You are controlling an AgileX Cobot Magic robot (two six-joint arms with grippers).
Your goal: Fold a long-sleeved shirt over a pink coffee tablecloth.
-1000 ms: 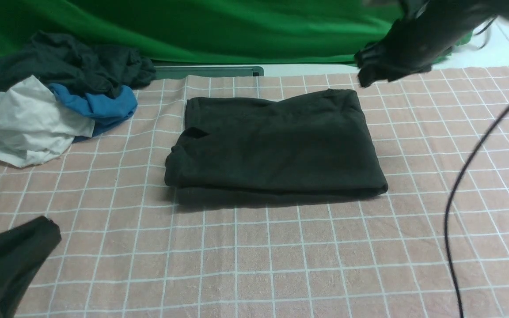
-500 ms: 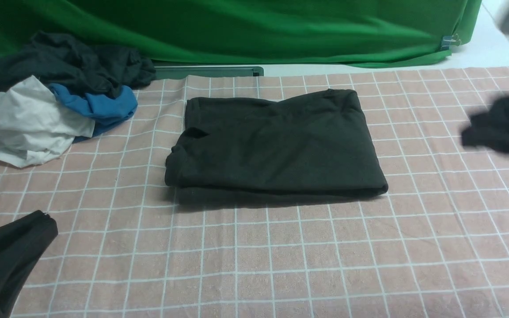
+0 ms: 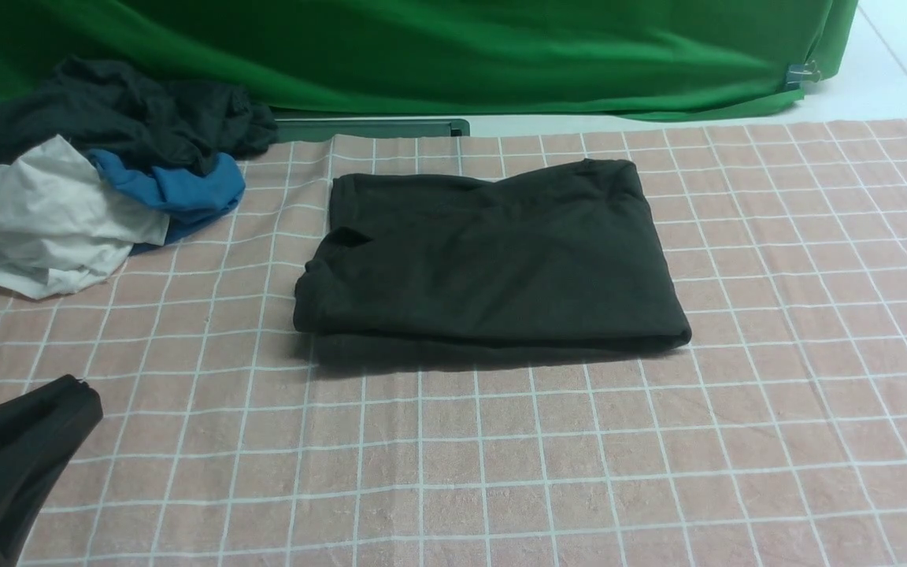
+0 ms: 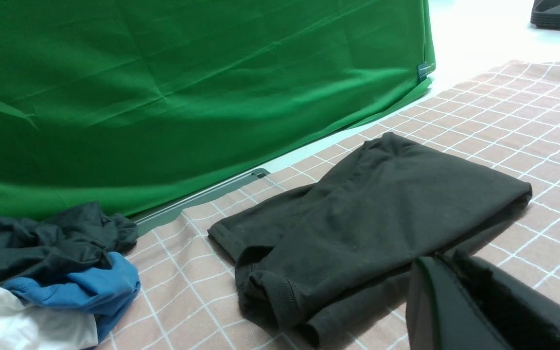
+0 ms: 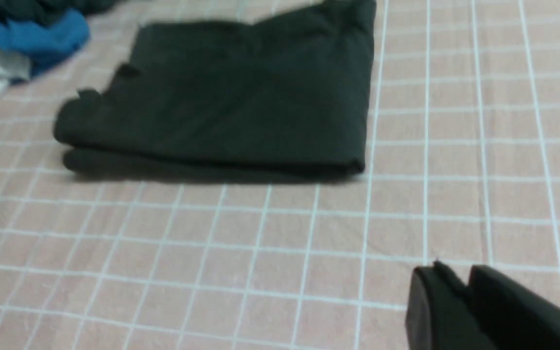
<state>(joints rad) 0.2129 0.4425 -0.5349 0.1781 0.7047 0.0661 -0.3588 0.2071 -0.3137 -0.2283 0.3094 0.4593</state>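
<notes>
The black long-sleeved shirt (image 3: 493,256) lies folded into a flat rectangle in the middle of the pink coffee tablecloth (image 3: 501,457); its print and neck tag are hidden. My left gripper (image 3: 68,402) is shut and empty at the near left, apart from the shirt. In the left wrist view its tips (image 4: 447,257) sit just short of the shirt (image 4: 358,228). The right arm is out of the front view. In the right wrist view my right gripper (image 5: 450,274) is shut on nothing, high over bare tablecloth (image 5: 260,243), well short of the shirt (image 5: 231,97).
A heap of dark, blue and white clothes (image 3: 99,165) sits at the far left of the tablecloth. The green backdrop cloth (image 3: 422,47) hangs along the far edge, with a grey-green bar (image 3: 367,127) at its foot.
The right arm swung from above the shirt's far right corner out to the right and left the front view. The left gripper barely shifted. The shirt stayed still.
</notes>
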